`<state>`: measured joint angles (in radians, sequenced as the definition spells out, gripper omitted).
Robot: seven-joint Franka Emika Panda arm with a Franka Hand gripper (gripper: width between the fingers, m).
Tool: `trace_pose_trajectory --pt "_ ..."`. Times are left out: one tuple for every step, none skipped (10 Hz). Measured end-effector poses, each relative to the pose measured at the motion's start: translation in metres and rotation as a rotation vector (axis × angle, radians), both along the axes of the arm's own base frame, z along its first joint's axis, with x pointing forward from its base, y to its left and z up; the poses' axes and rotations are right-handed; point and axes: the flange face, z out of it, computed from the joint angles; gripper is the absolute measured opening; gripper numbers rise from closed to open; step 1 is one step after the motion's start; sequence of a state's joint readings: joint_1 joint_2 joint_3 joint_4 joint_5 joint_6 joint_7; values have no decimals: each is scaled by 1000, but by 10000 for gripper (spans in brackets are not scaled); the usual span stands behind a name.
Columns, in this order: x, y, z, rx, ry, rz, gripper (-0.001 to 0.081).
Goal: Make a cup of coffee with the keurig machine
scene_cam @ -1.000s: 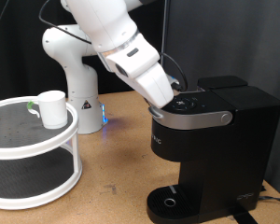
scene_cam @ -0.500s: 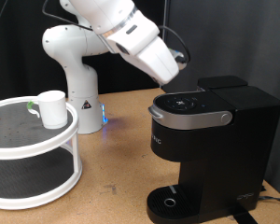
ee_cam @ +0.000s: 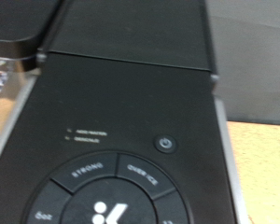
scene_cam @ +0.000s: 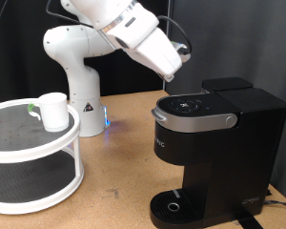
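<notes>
The cup point(scene_cam: 52, 111) sits on a white stand point(scene_cam: 33, 153) beside the keurig point(scene_cam: 214, 143). Our gripper point(scene_cam: 168, 73) has risen above its lid; we cannot tell whether the fingers are apart.

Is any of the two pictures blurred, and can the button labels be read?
Wrist view: soft focus; the keurig machine fills it, larger labels like STRONG barely readable, the small text not. Exterior view: mostly sharp, evenly lit; cup clear on the white stand; the pincer slightly smeared, above the machine.

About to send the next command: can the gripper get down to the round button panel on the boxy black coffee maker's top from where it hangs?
Probably yes: the gripper hangs above the button panel, with nothing visible between them.
</notes>
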<state>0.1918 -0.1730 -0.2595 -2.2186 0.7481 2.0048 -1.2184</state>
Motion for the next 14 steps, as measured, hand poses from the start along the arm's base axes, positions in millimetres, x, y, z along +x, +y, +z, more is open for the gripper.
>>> trace_pose_trajectory --pt "-8 -5 -4 13 19 -42 0" --pt "-18 -12 -6 27 56 -90 0" --pt "-29 -20 -8 35 94 -98 0" --pt "-40 -30 -9 34 121 -87 0" --pt "-50 -40 -9 28 137 -73 0" --pt "-59 -50 -9 20 135 -43 0" --pt "-68 -55 -6 21 123 -19 0" --pt "-67 -54 -7 21 130 -26 0" --pt "-68 -55 -8 26 134 -31 0" --pt "-69 -58 -10 46 127 -52 0" --pt "-76 -65 -11 64 121 -79 0" --pt "-85 -74 -9 83 108 -101 0" --pt "-95 -84 -7 102 99 -112 0" --pt "-107 -93 -4 126 113 -103 0"
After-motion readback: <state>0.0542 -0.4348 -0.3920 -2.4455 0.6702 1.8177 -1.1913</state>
